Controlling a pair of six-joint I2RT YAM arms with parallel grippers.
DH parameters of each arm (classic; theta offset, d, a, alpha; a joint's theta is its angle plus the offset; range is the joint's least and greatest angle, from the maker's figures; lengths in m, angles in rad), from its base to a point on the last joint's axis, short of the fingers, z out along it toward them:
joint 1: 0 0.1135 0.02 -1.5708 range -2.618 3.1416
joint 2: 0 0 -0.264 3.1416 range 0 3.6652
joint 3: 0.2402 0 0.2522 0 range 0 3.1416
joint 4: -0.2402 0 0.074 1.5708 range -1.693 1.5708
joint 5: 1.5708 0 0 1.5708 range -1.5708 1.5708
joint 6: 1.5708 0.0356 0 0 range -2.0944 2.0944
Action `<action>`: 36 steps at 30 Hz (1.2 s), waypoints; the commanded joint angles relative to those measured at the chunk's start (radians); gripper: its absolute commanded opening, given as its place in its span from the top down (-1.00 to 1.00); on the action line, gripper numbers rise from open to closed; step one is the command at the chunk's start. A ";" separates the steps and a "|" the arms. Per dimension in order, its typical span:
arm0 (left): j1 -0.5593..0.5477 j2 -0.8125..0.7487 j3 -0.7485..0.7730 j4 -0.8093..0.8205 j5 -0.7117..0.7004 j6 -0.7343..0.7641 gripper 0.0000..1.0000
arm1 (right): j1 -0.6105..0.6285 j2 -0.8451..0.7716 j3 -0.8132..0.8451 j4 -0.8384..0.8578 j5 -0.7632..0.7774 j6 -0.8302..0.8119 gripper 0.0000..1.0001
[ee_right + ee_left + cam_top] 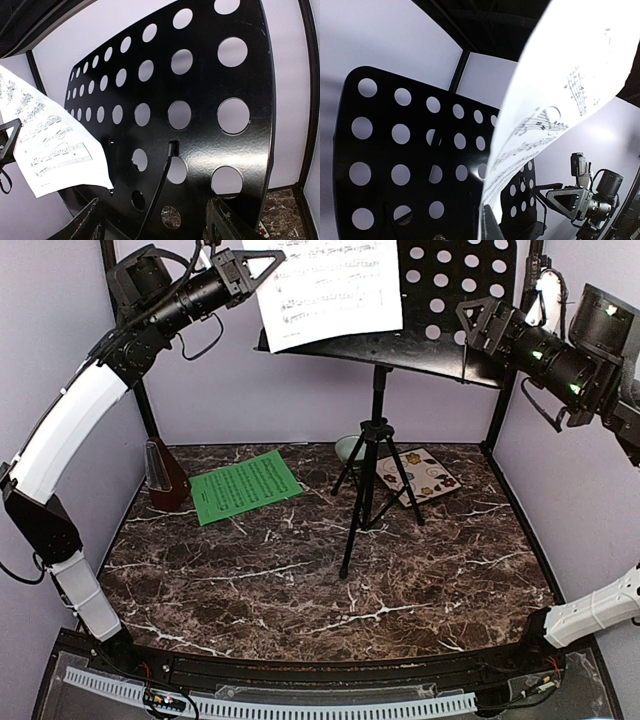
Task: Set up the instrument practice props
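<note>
The black music stand point(460, 280) stands on its tripod point(368, 490) mid-table, its perforated desk high at the back. My left gripper point(268, 258) is shut on the left edge of the white sheet point(330, 285), which hangs curled in front of the desk's left half point(415, 165). In the left wrist view the white sheet point(555, 100) rises from between my fingers point(496, 225). My right gripper point(470, 318) is open just off the desk's right part point(200, 100), its jaws on either side of a wire page holder point(160, 195). The green sheet point(245, 486) and the metronome point(163, 476) are on the table's left.
A pale green bowl point(349, 447) sits behind the tripod and a patterned cream tile point(420, 475) lies to its right. Purple walls and black frame posts close in the back and both sides. The marble tabletop point(300, 580) stretches in front of the stand.
</note>
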 commanded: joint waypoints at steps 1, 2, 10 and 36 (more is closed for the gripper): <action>-0.003 0.008 0.021 0.024 -0.039 -0.020 1.00 | -0.059 0.010 0.054 -0.035 -0.044 0.126 -0.35; -0.004 0.010 0.019 0.032 -0.042 -0.016 1.00 | -0.072 0.010 0.054 -0.033 -0.066 0.146 -0.33; -0.023 0.025 0.020 0.052 -0.091 0.011 1.00 | -0.133 0.029 0.055 -0.036 -0.186 0.261 -0.09; -0.099 0.148 0.161 0.002 -0.131 0.154 1.00 | -0.155 -0.063 -0.203 0.253 -0.281 0.085 1.00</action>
